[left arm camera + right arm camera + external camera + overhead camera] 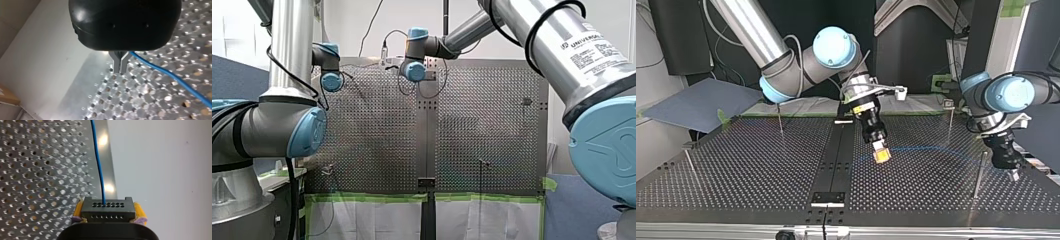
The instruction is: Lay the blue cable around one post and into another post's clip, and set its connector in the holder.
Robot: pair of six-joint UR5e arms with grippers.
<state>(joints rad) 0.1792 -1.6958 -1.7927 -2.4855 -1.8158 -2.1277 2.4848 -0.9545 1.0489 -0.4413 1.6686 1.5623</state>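
**1. Right claw** (109,213). It is clamped on the connector (108,206), a black block with rows of small holes. The block sits square between my yellow pads (139,211), one pad against each side. In the top view the claw hangs tilted over the table (761,165), about midway between the far and near edges. It is just beside the black strip (836,150) down the table's middle, on the side toward that view's right.

**2. Cable** (98,165). Blue and thin. It leaves the connector's face from one hole in the upper row and runs straight ahead of my right claw over the perforated plate. In the top view it shows as a faint arc from that claw toward the table's edge at the view's right.

**3. Left claw** (120,70). Black body; metal fingers (117,63) drawn narrow, tips together, pinching the cable. The cable comes out at their side and slopes away above the holes. The claw sits at the table's edge at the top view's right, toward the near corner.

**4. Posts** (950,122). Four thin upright rods.
- Two stand near the far edge, one on each side of the strip.
- One stands near the edge at the top view's left.
- One stands near the opposite edge, just beside my left claw. I cannot tell whether the cable touches it.

**5. Tape** (372,197). Green, along the table's edge at the front view's bottom.
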